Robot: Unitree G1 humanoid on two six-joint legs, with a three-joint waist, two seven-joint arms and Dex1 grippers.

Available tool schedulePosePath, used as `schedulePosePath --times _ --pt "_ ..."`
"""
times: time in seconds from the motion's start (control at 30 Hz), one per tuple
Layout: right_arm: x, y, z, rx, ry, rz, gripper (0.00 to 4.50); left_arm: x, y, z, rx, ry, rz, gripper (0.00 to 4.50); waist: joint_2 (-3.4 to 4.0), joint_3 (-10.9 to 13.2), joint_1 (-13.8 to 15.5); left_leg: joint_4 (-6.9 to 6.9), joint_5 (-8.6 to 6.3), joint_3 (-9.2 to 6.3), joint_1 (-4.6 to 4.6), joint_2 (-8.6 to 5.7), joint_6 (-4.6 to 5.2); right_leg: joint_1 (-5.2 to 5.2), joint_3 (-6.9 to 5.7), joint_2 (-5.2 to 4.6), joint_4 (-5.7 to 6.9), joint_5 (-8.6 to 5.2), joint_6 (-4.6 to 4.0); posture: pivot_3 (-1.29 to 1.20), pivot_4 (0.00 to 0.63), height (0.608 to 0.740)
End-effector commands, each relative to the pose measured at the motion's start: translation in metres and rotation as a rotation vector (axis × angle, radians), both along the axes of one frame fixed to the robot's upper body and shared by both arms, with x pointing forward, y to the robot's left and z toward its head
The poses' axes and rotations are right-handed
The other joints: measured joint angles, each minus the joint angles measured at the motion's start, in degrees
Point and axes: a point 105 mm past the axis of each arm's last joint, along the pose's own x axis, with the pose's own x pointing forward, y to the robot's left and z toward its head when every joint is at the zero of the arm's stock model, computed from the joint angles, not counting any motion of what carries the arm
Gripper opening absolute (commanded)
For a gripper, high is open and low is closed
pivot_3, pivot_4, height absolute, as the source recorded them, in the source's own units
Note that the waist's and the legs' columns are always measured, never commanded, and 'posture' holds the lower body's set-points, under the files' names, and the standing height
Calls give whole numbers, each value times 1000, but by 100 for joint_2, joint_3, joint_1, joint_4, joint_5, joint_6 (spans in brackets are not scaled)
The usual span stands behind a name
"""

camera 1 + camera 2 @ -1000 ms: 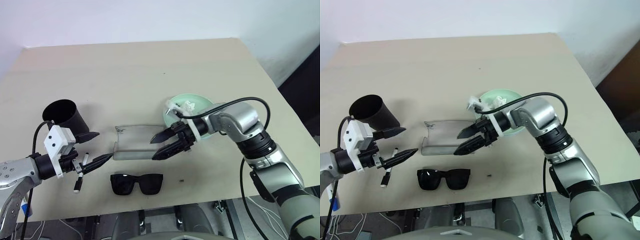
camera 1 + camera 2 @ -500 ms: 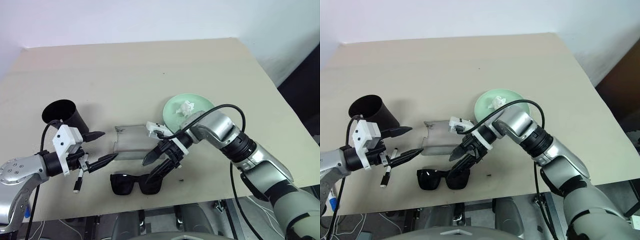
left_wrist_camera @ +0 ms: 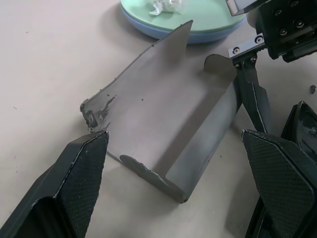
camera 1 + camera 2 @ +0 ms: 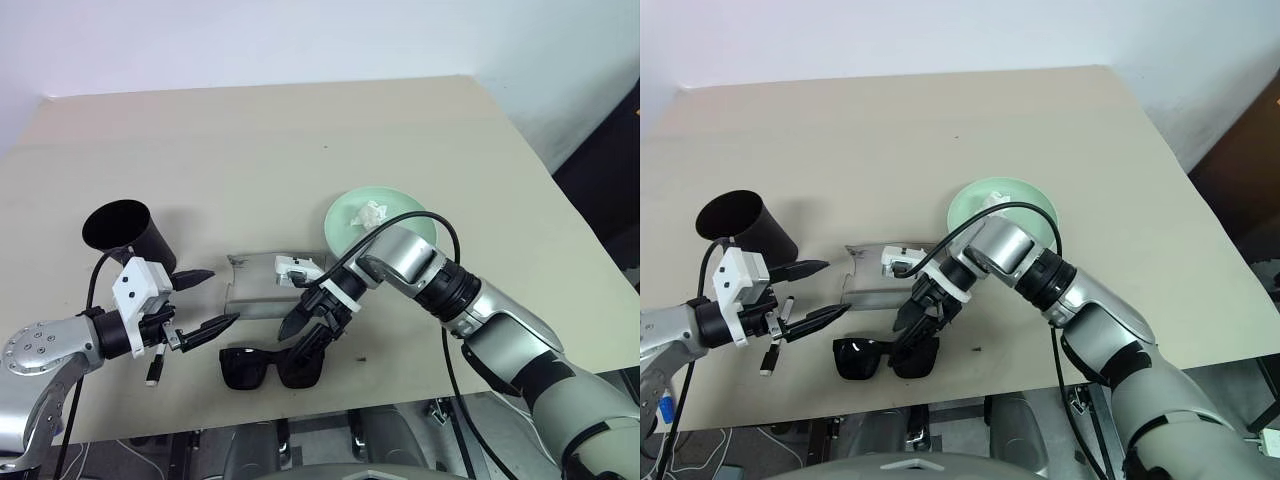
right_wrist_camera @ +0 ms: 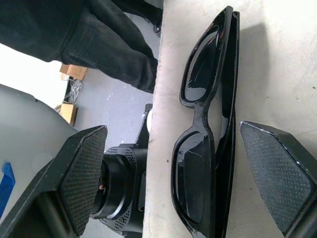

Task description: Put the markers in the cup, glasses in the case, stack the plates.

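Since a second ago the right gripper [image 4: 309, 334] has left the space over the case [image 4: 262, 287] and come down toward the near edge of the worktop [image 4: 300, 130]; it now hangs over the right half of the glasses [image 4: 272, 366]. Its jaws are spread wide, and the right wrist view shows one finger on each side of the frame, nothing pinched yet. I judge this is the line-up to pick the glasses for the case, which lies open just behind them.

The left gripper [image 4: 199, 300] has hardly moved. Its jaws are spread and empty, pointing at the open end of the case, perhaps to steady it.

A marker [image 4: 154, 368] lies on the worktop under the left wrist, partly hidden; I cannot tell its cap colour, and I cannot find the second one. The cup [image 4: 128, 235] stands at the left. The mint plate [image 4: 355, 212] sits on the blue one, of which a thin rim shows in the left wrist view, with a crumpled tissue [image 4: 373, 214] on top.
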Motion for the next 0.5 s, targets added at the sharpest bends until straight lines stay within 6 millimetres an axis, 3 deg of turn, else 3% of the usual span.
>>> schedulePosePath --times 0.03,0.23,0.33,0.5 --pt "-2 7 2 5 -19 27 4489 -2 -3 6 18 -42 -16 4500 0 0 1 0 0 0 0 0 0 -1 -1 0 0 0 0 0 150 735" --pt "-2 14 -3 0 -28 36 4489 -1 -4 4 21 -38 -16 4500 0 -1 1 0 -2 2 0 1 -3 -2 -3 0 0 2 -3 0 150 735" --pt "-2 16 -3 -4 -32 38 3918 -1 -3 3 24 -36 -15 4500 0 -1 2 0 -3 2 0 1 -5 -3 -3 -1 0 3 -6 0 150 735" --pt "-2 18 -5 -7 -40 37 2274 -3 -3 1 25 -32 -11 4500 0 -2 -1 -3 -2 9 -2 0 -4 -6 -44 -27 0 4 -7 0 150 735"
